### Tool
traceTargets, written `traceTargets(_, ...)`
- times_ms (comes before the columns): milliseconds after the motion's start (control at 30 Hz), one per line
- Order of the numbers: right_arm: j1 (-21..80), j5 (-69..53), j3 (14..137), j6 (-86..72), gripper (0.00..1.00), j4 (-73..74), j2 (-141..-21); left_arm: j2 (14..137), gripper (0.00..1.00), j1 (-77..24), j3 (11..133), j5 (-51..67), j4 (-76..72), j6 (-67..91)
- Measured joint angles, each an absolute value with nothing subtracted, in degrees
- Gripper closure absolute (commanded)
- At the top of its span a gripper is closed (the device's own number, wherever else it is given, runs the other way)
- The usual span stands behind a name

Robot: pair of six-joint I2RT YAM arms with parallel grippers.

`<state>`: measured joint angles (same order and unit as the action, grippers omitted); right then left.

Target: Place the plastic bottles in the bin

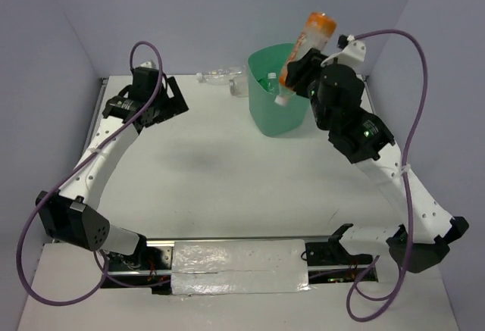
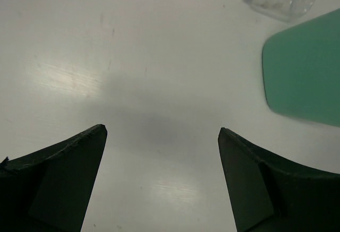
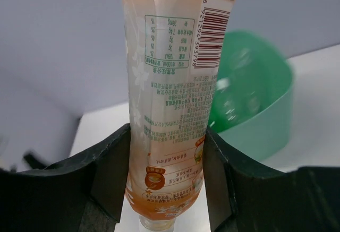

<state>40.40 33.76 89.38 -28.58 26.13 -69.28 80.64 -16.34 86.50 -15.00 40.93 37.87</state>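
The orange-ended bottle [image 1: 307,47] hangs tilted over the right side of the mint-green bin [image 1: 274,119], cap end lowest, and the right claw [image 1: 297,70] is clamped across its middle. I'd say the drop is the step in hand. It would go best if the claw eased a little further over the opening first, so the cap points inside the rim rather than at it, and only then let go. A crinkly bottle could glance off the edge. Green plastic [image 1: 269,82] already lies inside. A clear bottle [image 1: 220,79] lies on the table [image 1: 227,172] just left of the bin. The left claw [image 1: 168,98] hovers well apart, spread wide and empty.
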Motion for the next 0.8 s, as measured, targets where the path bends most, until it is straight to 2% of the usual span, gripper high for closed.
traceTargets(167,31.42,38.26,97.67,-23.68,0.44,24.36,-77.76,82.30,0.01,-13.91,79.94,-5.43,39.64,44.07)
traceTargets(400,26.11,38.39,110.80,-20.38,0.40,24.05,-99.33,87.74,0.01,-9.13,78.85,6.35,33.08,52.80)
traceTargets(433,26.04,38.41,112.07,-20.03,0.36,24.16,-101.73,88.95,0.01,-8.58,79.20,7.66,32.23,53.45)
traceTargets(467,25.91,38.37,112.79,-19.81,0.24,24.21,-103.66,90.35,0.00,-8.05,79.85,8.97,31.33,54.41)
traceTargets(500,25.80,38.30,113.16,-19.81,0.17,24.43,-105.23,91.92,0.01,-7.60,80.71,9.93,30.55,55.07)
traceTargets(567,25.71,38.11,113.91,-19.42,0.07,25.39,-107.33,95.35,0.01,-7.14,83.48,11.49,29.85,56.03)
traceTargets(633,25.67,37.74,114.85,-19.29,0.03,26.50,-108.49,99.57,0.01,-7.05,88.09,12.84,29.54,56.51)
traceTargets(800,25.61,36.42,112.46,-19.55,0.02,26.04,-105.21,112.57,0.01,-7.05,106.67,14.24,29.98,56.01)
